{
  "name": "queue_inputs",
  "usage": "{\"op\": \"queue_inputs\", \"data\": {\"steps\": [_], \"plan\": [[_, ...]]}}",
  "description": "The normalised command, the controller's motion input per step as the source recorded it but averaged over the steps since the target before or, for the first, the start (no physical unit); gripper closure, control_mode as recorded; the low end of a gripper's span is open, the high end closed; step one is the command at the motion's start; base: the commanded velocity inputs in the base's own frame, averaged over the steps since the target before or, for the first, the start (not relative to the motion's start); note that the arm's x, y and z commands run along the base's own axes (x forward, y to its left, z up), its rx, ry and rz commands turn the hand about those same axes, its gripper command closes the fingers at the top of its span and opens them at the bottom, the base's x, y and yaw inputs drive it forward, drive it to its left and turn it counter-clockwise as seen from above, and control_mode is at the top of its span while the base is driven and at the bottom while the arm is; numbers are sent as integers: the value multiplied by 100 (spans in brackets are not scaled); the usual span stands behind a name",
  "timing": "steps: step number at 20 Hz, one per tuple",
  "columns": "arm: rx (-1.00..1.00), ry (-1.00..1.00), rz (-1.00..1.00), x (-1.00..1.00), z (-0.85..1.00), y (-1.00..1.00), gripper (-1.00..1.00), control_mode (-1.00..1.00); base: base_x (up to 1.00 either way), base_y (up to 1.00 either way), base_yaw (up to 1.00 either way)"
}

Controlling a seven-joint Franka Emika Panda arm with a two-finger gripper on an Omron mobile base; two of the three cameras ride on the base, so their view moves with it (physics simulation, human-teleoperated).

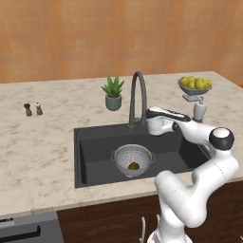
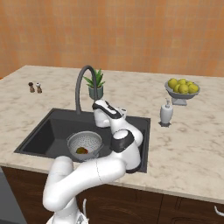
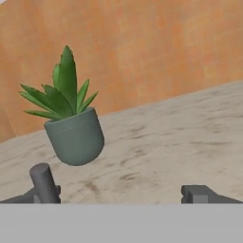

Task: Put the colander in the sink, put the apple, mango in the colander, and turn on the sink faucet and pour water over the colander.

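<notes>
The colander [image 1: 133, 159] [image 2: 84, 143] sits in the dark sink [image 1: 95, 156] [image 2: 48, 131], near its middle. A green and orange-red fruit lies in its bottom, the mango [image 1: 134, 165] [image 2: 82, 151]; I cannot tell the apple apart from it. The sink faucet [image 1: 137, 95] [image 2: 82, 83] arches up from the back rim. My gripper [image 1: 144, 124] [image 2: 94, 108] [image 3: 114, 197] hovers right beside the faucet's base, open and holding nothing. In the hand view a dark grey round-topped stub [image 3: 45, 182] stands just inside the left fingertip.
A potted plant [image 1: 113, 95] [image 2: 96, 85] [image 3: 76, 135] stands behind the faucet. A soap dispenser [image 1: 199, 109] [image 2: 166, 113] and a footed bowl of yellow-green fruit [image 1: 194, 85] [image 2: 182, 89] are to the right. Salt and pepper shakers [image 1: 33, 109] [image 2: 35, 87] stand far left.
</notes>
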Motion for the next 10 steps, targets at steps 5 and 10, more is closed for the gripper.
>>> {"op": "queue_inputs", "data": {"steps": [5, 10], "plan": [[5, 0, 0, 0, -5, -85, -100, -100, 0, 0, 0], [4, 0, 0, 0, -4, -74, -100, -100, 0, 0, 0]]}}
